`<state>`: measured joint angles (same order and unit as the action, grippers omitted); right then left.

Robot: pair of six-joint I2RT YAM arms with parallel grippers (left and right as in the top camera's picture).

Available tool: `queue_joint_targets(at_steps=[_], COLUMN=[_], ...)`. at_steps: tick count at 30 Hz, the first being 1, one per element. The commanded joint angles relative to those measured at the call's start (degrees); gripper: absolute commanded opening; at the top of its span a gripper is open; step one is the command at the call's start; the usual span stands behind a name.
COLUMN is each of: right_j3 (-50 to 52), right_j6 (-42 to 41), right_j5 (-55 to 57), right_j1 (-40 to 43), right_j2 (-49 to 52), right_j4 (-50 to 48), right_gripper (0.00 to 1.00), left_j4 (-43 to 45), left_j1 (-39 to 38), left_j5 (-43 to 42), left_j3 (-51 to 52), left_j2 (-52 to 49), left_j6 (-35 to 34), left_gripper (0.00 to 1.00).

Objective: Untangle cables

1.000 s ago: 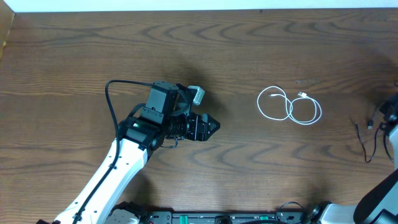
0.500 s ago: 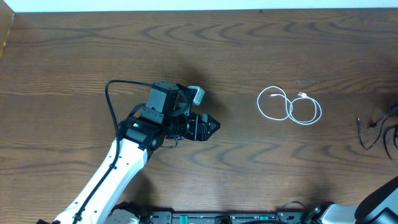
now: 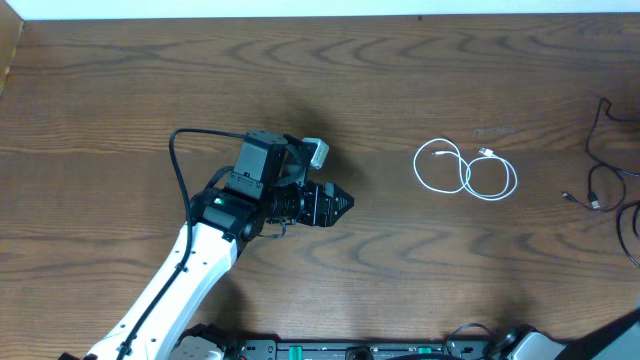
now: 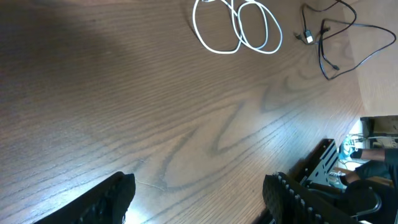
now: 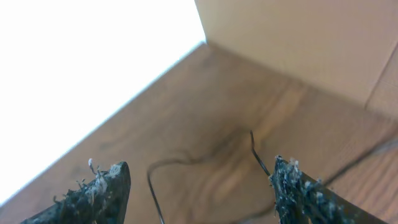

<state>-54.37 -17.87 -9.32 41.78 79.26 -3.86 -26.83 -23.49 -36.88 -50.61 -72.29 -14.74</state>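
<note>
Right wrist view: the right pincer [image 5: 199,180], spread and empty, has just dropped the black cable [image 5: 177,162] onto the surface [image 3: 300,80], well right of the coiled white cable [image 3: 467,178]; left pincer [image 3: 345,203] idles spread; the cords appear separated

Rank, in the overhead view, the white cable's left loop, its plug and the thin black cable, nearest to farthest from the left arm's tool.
1. White cable's left loop, just right of the left tool.
2. White cable's plug, farther right.
3. Thin black cable, at the far right edge of view.
</note>
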Motion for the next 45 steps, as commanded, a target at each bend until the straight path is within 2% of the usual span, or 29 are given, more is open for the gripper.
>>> queue_joint_targets(at_steps=[1,5,9,11,14,17,20,26,31,36,37,41,43,45], right_j3=[-0.7,-0.7,-0.7,-0.7,-0.7,-0.7,-0.7,-0.7,-0.7,-0.7,-0.7,-0.7,-0.7,-0.7], right_j6=[-0.5,0.2,2.5,3.6,5.1,8.5,10.9,15.8,15.9,15.8,15.8,16.3,18.6,21.1], right_j5=[-3.1,-8.2,-7.4,-3.5,7.6,13.2,16.3,16.5,17.0,16.9,17.0,16.9,16.9,16.9], right_j1=[-0.2,-1.7,-4.7,-6.0,-7.6,-8.5,-8.8,-8.8,-8.8,-8.8,-8.7,-8.7,-8.7,-8.7], right_j2=[-3.5,-3.7,-2.8,-1.8,0.2,1.9,3.7,8.2,10.5,11.8,11.8,11.8,11.7,11.6], right_j4=[1.0,6.6,16.2,20.5,25.7,27.1,28.1,28.5,27.1,23.1,22.7,20.4,19.9,19.9], right_gripper=[0.69,0.62,0.54,0.55,0.62,0.65,0.64,0.66,0.63,0.5,0.42,0.19,0.02,0.01], left_j4=[-0.1,-0.2,-0.2,-0.2,-0.8,-1.2,-1.2,-1.2,-1.2,-1.2,-1.2,-1.2,-1.2,-1.2], left_j1=[-0.1,-0.1,-0.1,-0.1,-0.1,-0.1,-0.1,-0.1,-0.1,-0.1,-0.1,-0.1,-0.1,-0.1], left_j5=[1.8,1.8,1.8,1.8,1.8,1.8,1.8,1.8,1.8,1.8,1.8,1.8,1.8,1.8], left_j3=[-0.9,-0.9,-0.9,-0.9,-0.9,-0.9,-0.9,-0.9,-0.9,-0.9,-0.9,-0.9,-0.9,-0.9], left_j2=[-0.4,-0.4,-0.4,-0.4,-0.4,-0.4,-0.4,-0.4,-0.4,-0.4,-0.4,-0.4,-0.4,-0.4], left_j6=[0.8,0.7,0.7,0.7,0.7,0.7,0.7,0.7,0.7,0.7,0.7,0.7,0.7,0.7], left_gripper=[0.71,0.7,0.71,0.71,0.71,0.71,0.71,0.71,0.71,0.71,0.71,0.7,0.71,0.71])
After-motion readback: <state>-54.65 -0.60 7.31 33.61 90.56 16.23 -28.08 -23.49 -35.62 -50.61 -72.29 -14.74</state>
